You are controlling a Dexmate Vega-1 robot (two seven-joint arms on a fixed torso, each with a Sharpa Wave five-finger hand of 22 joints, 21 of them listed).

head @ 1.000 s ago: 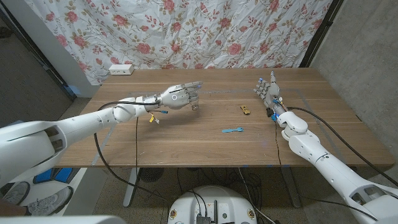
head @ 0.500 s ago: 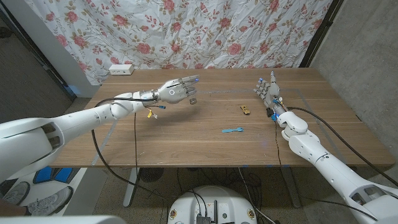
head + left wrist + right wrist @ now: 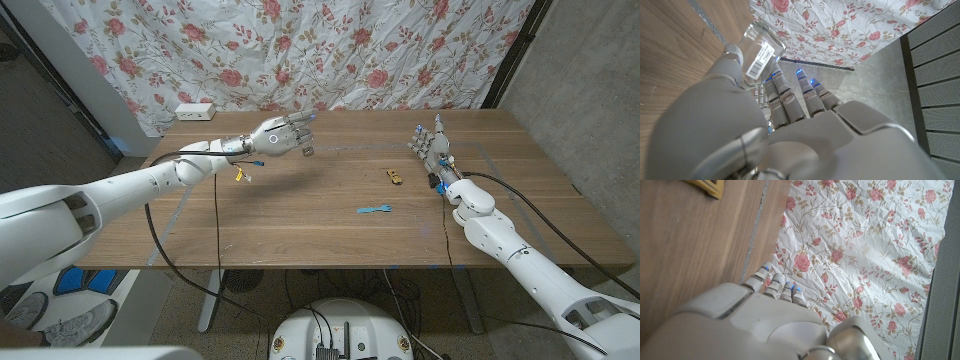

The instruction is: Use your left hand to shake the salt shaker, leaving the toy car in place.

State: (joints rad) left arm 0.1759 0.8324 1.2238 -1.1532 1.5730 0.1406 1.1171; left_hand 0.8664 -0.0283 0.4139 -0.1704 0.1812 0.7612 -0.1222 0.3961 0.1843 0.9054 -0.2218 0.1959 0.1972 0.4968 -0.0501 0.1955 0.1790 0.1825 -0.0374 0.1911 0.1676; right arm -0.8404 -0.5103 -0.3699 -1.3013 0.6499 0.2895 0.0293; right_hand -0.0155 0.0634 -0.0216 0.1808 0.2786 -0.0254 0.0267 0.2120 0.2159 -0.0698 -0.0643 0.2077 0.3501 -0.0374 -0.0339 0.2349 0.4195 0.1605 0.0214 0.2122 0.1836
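Observation:
My left hand (image 3: 278, 137) is raised above the far-left part of the table and grips the salt shaker (image 3: 308, 152), which hangs at its fingertips. In the left wrist view the shaker (image 3: 759, 54) is clear glass with a barcode label, pinched between the thumb and fingers (image 3: 790, 97). The small yellow toy car (image 3: 394, 177) sits on the table right of centre, well apart from that hand. My right hand (image 3: 430, 144) stands at the right side, fingers straight and apart, holding nothing, just right of the car.
A small blue object (image 3: 374, 210) lies on the wood in front of the car. A white power strip (image 3: 195, 111) sits at the far-left corner. A floral curtain (image 3: 330, 50) hangs behind the table. Cables trail from both arms.
My left hand has risen and swung back toward the far-left with the shaker, its fingers tilting up. The car, blue object and right hand have stayed put.

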